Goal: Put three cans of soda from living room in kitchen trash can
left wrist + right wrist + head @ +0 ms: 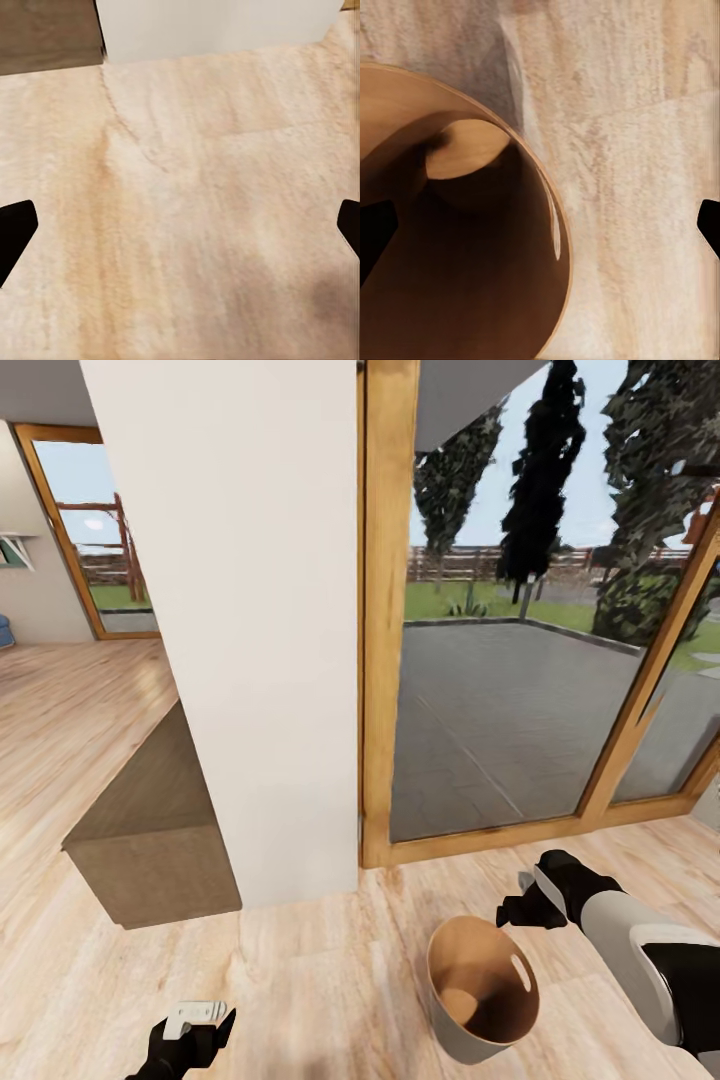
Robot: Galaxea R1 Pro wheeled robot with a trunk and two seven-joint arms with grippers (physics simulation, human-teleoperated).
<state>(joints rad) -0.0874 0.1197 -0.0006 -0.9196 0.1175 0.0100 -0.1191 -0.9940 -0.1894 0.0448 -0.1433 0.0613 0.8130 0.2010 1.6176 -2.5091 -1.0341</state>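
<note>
tash can (470,1045) pale grey (brown inside) | floor (300,980) light wood-grain

Head camera high, angled down at floor (300,980) and bin (482,992); right wrist close above the same bin (472,262).

Light wood floor (300,980), tash can (482,985) standing on it, white pillar (250,660)

floor (300,980): pale wood, matt | tash can (455,1032): brown wood-toned inside
</note>
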